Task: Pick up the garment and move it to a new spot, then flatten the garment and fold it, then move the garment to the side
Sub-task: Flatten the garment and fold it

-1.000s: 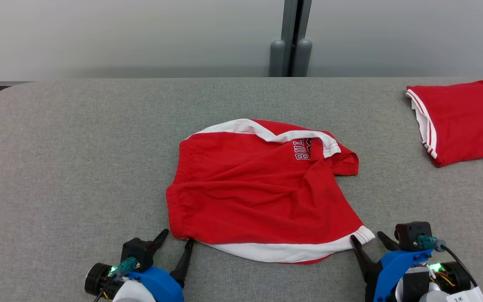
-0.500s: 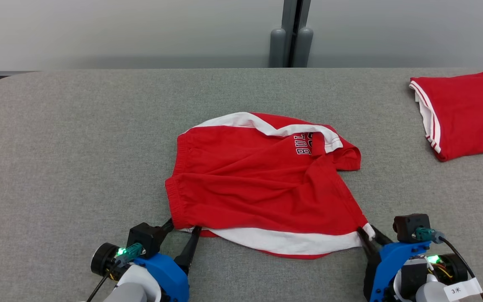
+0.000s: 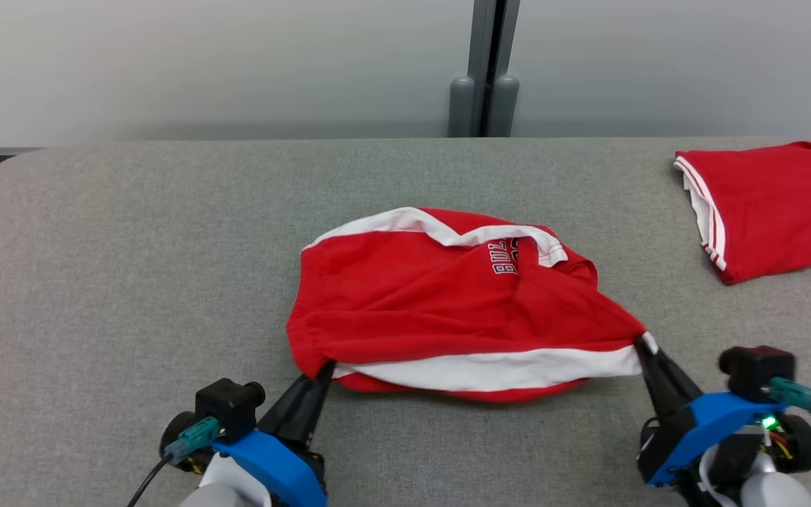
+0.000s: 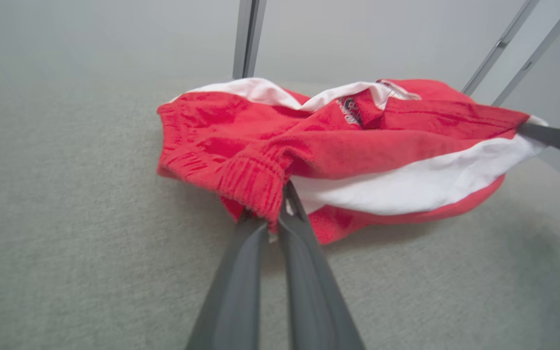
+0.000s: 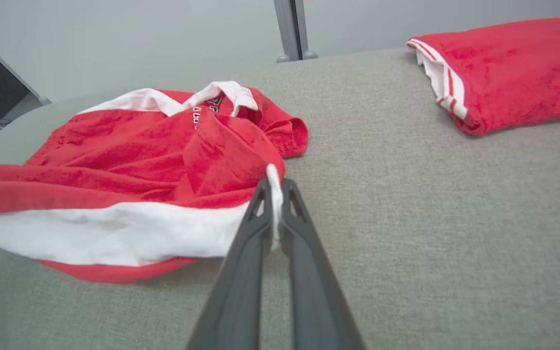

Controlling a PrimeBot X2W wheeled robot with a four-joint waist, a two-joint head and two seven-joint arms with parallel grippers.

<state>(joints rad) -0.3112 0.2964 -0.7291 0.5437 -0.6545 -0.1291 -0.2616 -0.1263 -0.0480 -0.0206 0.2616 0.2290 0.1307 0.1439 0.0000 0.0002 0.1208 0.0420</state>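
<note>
**Near edge of garment (image 3: 448,303) lifted, both corners now pinched**

My left gripper (image 3: 322,367), spread a second ago, pinches the near-left waistband corner. I see the garment mid-way across the table (image 3: 131,246), its near edge raised and stretched. My right gripper (image 3: 643,345), also spread before, pinches the near-right white corner.

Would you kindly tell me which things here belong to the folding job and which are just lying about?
Job: garment; left gripper and right gripper, each shut on a near corner.
Lying about: red cloth at far right; grey post behind the table.
</note>
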